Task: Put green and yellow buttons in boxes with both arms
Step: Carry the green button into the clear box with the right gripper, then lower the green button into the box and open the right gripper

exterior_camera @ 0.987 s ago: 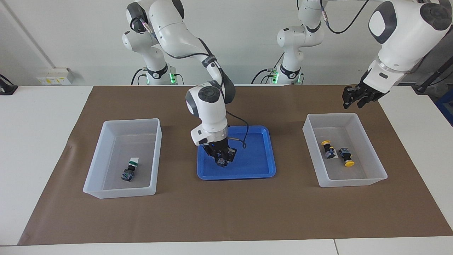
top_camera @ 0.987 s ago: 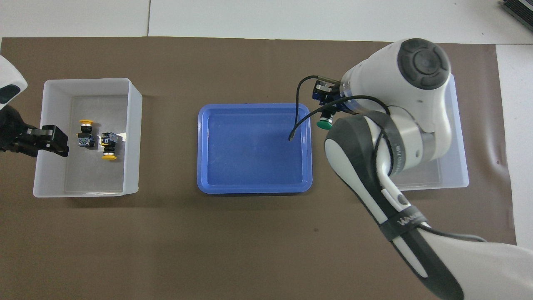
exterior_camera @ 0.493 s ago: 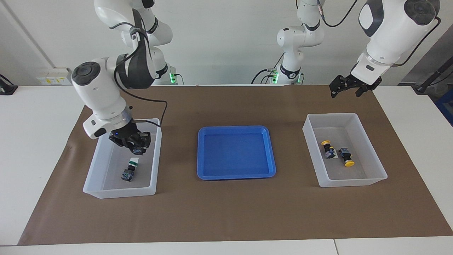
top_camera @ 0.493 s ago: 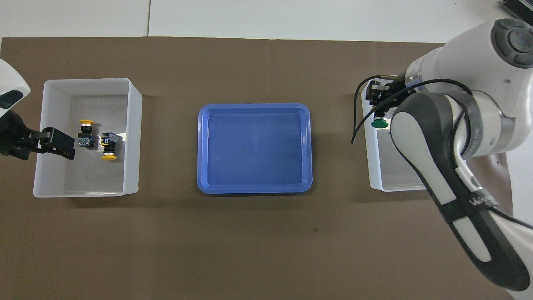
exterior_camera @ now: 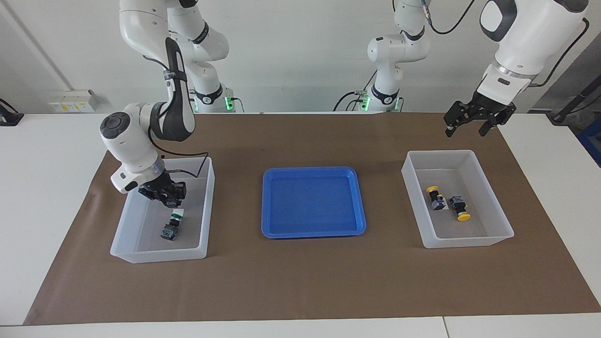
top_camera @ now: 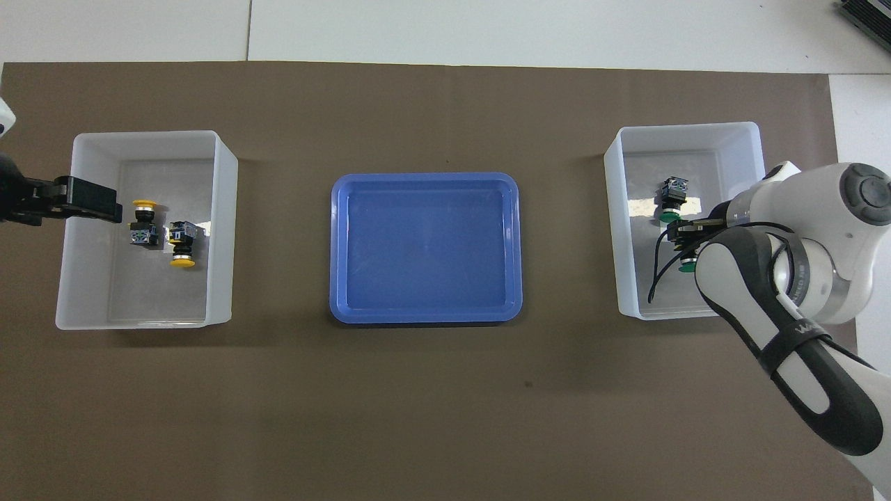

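green button [top_camera: 687, 263] in right tool [exterior_camera: 172, 201] (clamped) — over box [exterior_camera: 141, 256]

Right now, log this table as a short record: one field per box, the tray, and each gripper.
Box at left arm's end: two yellow buttons
Box at right arm's end: one green button lying inside
Blue tray: no buttons
Left gripper: open, raised over its box
Right gripper: shut on second green button, inside its box

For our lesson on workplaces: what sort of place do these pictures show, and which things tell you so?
Probably a robotics lab: two large white jointed robot arms mounted at a white table covered by a brown paper mat, with sorting bins and a shallow blue plastic tray laid out.
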`<state>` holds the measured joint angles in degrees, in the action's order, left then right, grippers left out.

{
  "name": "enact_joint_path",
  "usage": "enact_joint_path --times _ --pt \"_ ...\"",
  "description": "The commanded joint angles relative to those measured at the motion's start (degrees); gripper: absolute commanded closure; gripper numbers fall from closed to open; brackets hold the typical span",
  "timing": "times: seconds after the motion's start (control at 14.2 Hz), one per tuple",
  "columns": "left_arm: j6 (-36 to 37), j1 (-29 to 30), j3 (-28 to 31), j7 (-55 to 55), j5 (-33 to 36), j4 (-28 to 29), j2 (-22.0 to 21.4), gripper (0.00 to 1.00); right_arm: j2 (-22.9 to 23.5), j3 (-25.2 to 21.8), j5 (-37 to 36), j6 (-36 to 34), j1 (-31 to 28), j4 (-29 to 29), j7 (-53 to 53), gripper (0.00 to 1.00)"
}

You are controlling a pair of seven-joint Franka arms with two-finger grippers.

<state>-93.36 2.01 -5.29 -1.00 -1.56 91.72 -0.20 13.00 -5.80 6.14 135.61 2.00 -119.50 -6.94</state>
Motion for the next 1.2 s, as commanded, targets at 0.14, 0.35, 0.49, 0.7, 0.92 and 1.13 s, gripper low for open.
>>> enact_joint_path --times 0.14,0.35,0.49,0.7,0.92,1.13 --pt "-1.3 -0.3 0.1 -0.3 -0.6 1.4 -1.3 0.00 0.0 0.8 0.9 5.2 -1.1 -2.3 -1.8 1.00" --pt "-1.0 -0.2 0.2 -0.1 -0.1 1.4 -1.3 0.00 0.4 0.8 0.9 5.5 -1.1 -2.1 -1.4 0.00" --pt "-0.7 -0.3 0.1 -0.1 2.1 1.2 -1.2 0.00 0.3 0.8 0.8 5.2 -0.7 -0.8 -1.2 0.00" --pt "-0.2 -0.3 0.0 -0.1 2.6 0.9 -1.2 0.00 -1.2 0.6 -0.1 3.0 1.2 1.9 3.6 0.00" --pt "0.4 -0.2 0.0 -0.6 2.6 0.9 -1.3 0.00 -2.7 0.4 -1.0 -3.6 5.1 5.1 12.8 0.00" --pt "0.7 -0.2 0.0 -0.6 2.5 0.9 -1.3 0.00 -4.3 0.7 -6.4 -14.2 5.8 12.2 17.1 0.00"
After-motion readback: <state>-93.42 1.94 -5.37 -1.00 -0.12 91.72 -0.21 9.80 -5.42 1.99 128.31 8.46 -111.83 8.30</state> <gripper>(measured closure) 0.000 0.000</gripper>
